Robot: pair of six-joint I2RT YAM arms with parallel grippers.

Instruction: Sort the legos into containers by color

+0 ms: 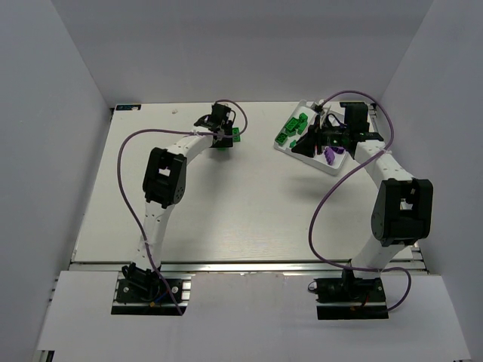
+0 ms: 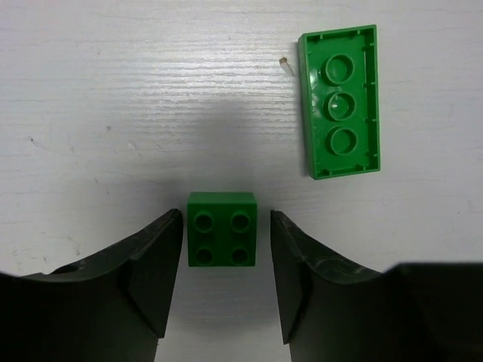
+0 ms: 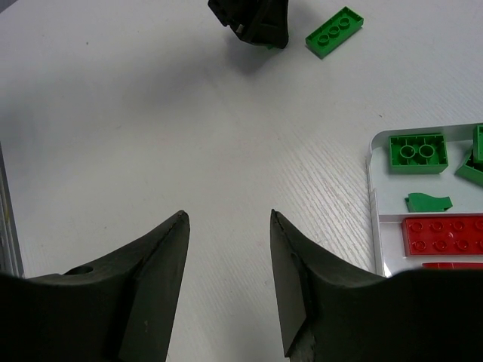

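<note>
I am holding my left gripper point(image 2: 226, 253) down at the table point(image 2: 106, 113), its two fingers parted on either side of a small green brick point(image 2: 222, 228). That brick is sitting studs up on the table. A strip of white is showing between it and each pad, so I am gripping nothing. Whether my fingertips are touching the table I cannot tell, and the roots of the fingers are running out of the bottom of the wrist view. From above, my own wrist is hiding most of this brick. Just to its right and a little farther off, a long green brick point(image 2: 339, 102) is lying upside down with three hollow tubes facing up, apart from the small one. A tiny speck point(image 2: 284, 64) beside its corner is too small to name.

Further right, the tray point(image 3: 371, 204) is lying toward the far right of the table. My right wrist view is showing only one end of it. One compartment is holding green bricks point(image 3: 417, 153): one flipped over, one small piece I cannot make out, and another cut off by the frame. The next compartment is holding a red plate point(image 3: 445, 235), partly behind my finger. Purple bricks point(image 1: 332, 154) are showing only from above, where my right arm is covering the middle of the tray and all the red. My right gripper point(image 3: 229, 226) is hanging open with only bare table between its fingers. It is hanging well above the table.
</note>
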